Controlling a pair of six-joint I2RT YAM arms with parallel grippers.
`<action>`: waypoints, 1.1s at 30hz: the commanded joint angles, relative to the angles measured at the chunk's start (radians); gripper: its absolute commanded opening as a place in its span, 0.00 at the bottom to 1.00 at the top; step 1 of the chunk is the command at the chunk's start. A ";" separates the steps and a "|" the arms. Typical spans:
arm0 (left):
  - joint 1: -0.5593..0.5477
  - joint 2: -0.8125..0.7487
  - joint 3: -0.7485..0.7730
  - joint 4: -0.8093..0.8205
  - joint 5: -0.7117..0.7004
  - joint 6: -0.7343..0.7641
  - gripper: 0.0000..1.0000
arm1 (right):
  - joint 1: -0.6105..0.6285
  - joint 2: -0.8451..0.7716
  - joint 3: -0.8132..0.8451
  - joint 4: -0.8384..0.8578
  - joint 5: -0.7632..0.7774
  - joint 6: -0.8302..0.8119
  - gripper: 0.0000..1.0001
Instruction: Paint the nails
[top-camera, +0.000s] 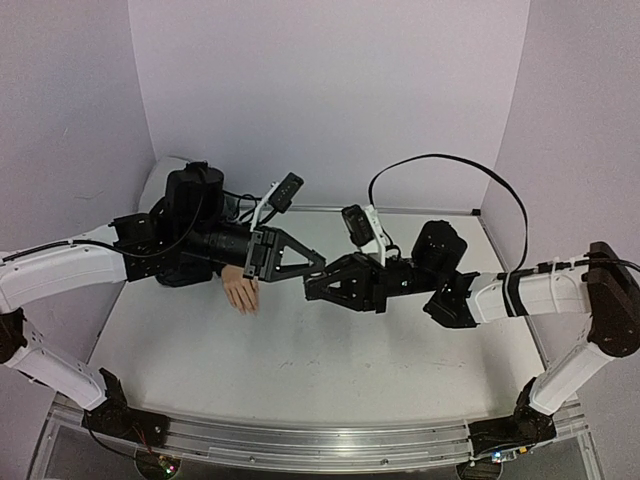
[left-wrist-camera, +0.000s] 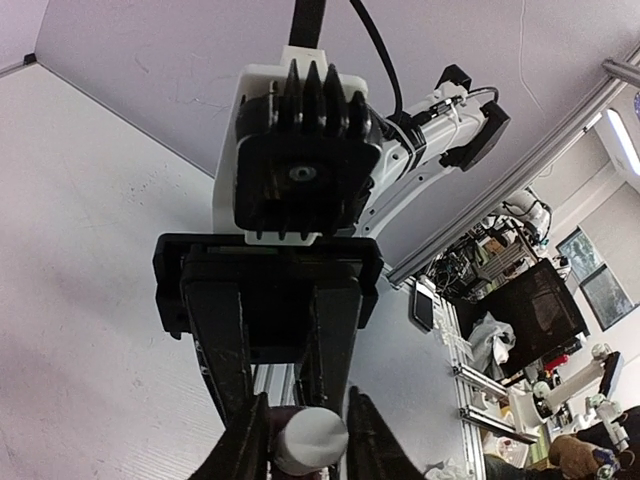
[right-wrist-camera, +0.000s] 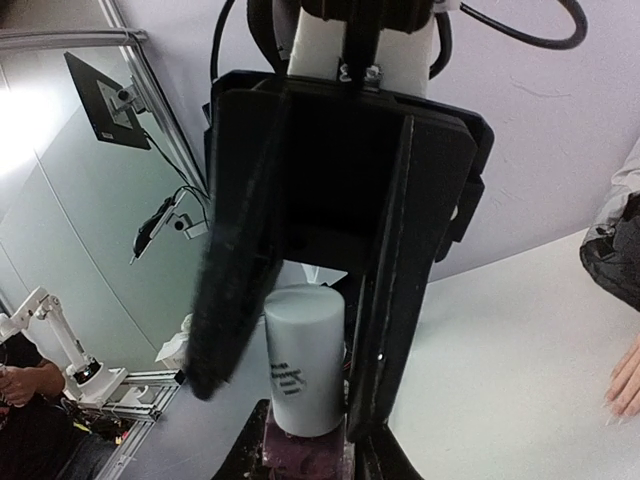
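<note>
Bare tabletop (top-camera: 330, 350) in front; left hand (top-camera: 318, 266) and right hand (top-camera: 309, 288) tip-to-tip across centre.

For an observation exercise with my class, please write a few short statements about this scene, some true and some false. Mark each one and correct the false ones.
1. The mannequin hand lies on the table, close by the left gripper. True.
2. The right gripper holds the mannequin hand. False: it is shut on the bottle, up off the table.
3. The bottle has a white cap. True.
4. The white cap lies loose on the table. False: it sits on the bottle, between the left fingers, which stand open around it.
</note>
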 joint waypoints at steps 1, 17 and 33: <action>0.002 0.027 0.050 0.058 0.041 0.008 0.18 | 0.004 -0.019 -0.003 0.118 -0.008 -0.018 0.00; 0.004 0.087 0.122 -0.312 -0.598 -0.003 0.00 | 0.242 0.004 0.186 -0.468 1.706 -0.465 0.00; 0.004 -0.044 0.022 -0.092 -0.300 0.063 0.69 | -0.035 -0.069 0.037 -0.270 0.226 -0.292 0.00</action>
